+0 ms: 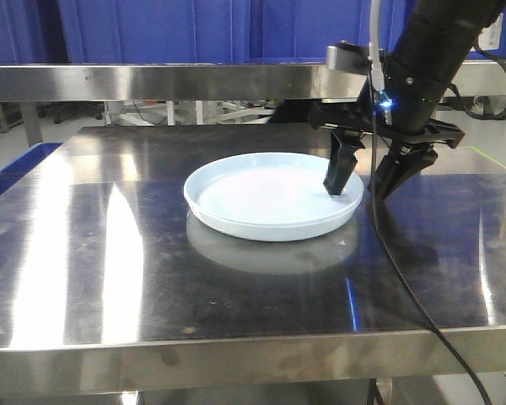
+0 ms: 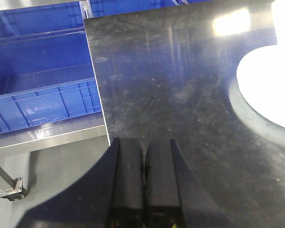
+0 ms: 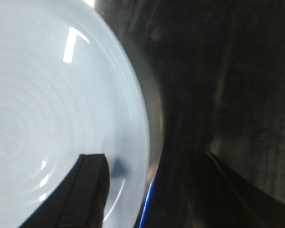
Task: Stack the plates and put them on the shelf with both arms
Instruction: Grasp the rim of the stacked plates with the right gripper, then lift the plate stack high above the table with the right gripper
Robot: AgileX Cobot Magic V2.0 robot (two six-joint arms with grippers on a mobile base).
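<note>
A white plate (image 1: 261, 196) lies flat near the middle of the glossy steel table (image 1: 93, 253). My right gripper (image 1: 357, 191) is open and straddles the plate's right rim, one finger inside the plate and the other outside over the table. In the right wrist view the plate (image 3: 52, 104) fills the left side, with the right gripper (image 3: 152, 159) open across its rim. My left gripper (image 2: 144, 142) is shut on nothing, hovering by the table's left edge, well left of the plate (image 2: 270, 90). The shelf (image 1: 152, 81) runs behind the table.
Blue crates (image 1: 194, 29) stand on the shelf. Another blue crate (image 2: 38, 61) sits lower, just past the table's left edge (image 2: 97, 85). A black cable (image 1: 405, 283) trails from the right arm across the table's right front.
</note>
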